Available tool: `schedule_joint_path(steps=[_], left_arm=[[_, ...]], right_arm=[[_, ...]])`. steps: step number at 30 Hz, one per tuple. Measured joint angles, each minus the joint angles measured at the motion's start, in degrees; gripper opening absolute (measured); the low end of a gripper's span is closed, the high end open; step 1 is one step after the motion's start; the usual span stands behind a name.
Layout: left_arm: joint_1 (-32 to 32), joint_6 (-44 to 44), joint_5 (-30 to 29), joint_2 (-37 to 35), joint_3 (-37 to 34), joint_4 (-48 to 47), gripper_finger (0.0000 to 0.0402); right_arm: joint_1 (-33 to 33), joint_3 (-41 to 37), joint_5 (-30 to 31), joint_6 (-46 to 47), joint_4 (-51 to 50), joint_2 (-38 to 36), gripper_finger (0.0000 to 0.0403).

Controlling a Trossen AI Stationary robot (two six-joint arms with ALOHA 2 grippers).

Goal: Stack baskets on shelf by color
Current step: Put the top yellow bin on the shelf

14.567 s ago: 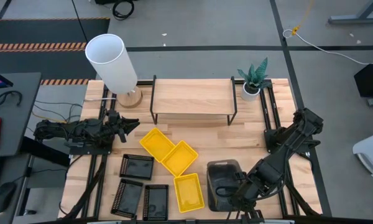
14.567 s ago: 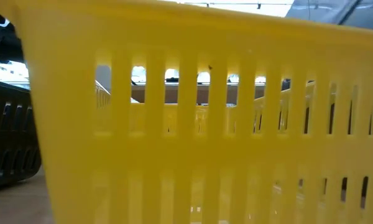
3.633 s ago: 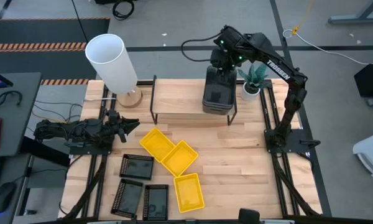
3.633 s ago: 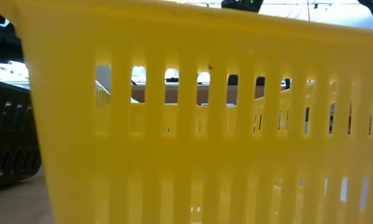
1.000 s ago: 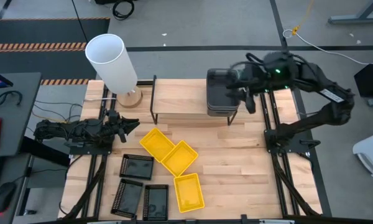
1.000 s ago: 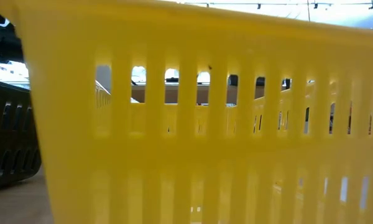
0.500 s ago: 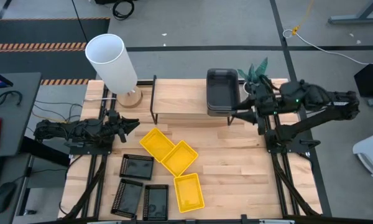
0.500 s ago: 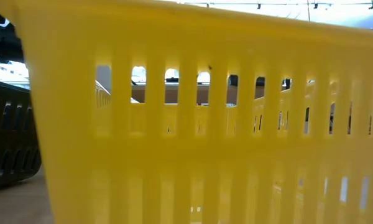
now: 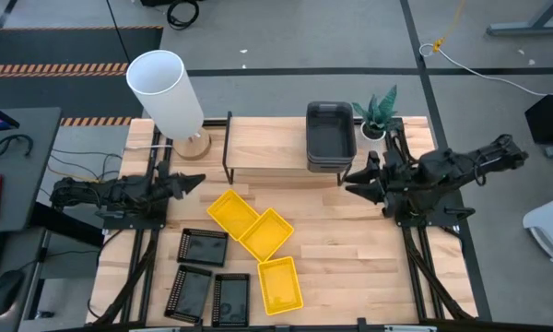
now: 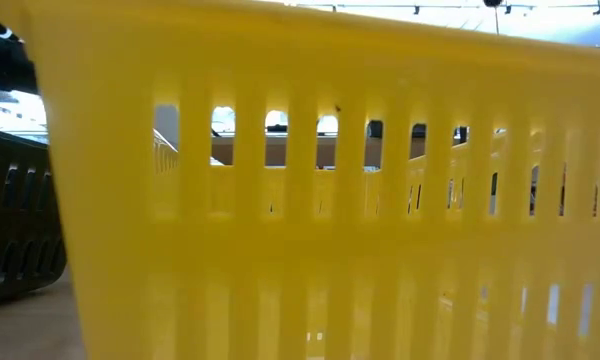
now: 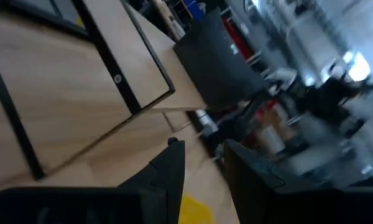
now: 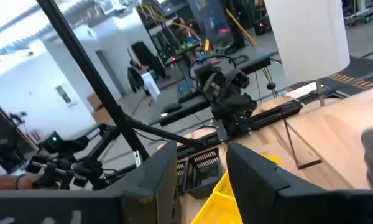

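Observation:
The grey baskets (image 9: pixel 330 136) sit nested in one stack, bottoms down, on the right end of the shelf (image 9: pixel 276 143). Three yellow baskets (image 9: pixel 258 235) and three black baskets (image 9: pixel 205 277) lie on the table in front of the shelf. One yellow basket (image 10: pixel 330 200) fills the low view. My right gripper (image 9: pixel 358 180) hangs open over the table, off the shelf's right front corner, with nothing between its fingers (image 12: pixel 202 168). My left gripper (image 9: pixel 192 182) waits open at the table's left side, pointing toward the shelf (image 11: pixel 202 168).
A white lamp (image 9: pixel 168 92) stands at the back left, next to the shelf. A small potted plant (image 9: pixel 376 115) stands at the back right, close to the right of the grey stack. Bare tabletop (image 9: pixel 359 258) lies to the right of the yellow baskets.
My right gripper has drawn away from the grey stack on the shelf, going to the shelf's right front corner, its arm folding back over its base. The grey stack has gone from the table onto the shelf.

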Motion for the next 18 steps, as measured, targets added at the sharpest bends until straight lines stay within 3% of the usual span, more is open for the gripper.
schedule_joint_path(steps=[6,12,18], left_arm=[[0.0,-4.6,0.1,0.0,0.0,0.3,0.0117],[0.0,-8.9,0.4,0.0,0.0,1.0,0.0117],[0.0,-5.8,4.0,0.0,0.0,3.9,0.0117]], right_arm=[[2.8,-10.7,2.9,1.1,12.4,-5.0,0.0139],[3.3,-22.6,1.5,3.7,27.8,-9.7,0.012],[0.8,-35.6,-0.4,9.2,41.7,-15.3,0.0077]])
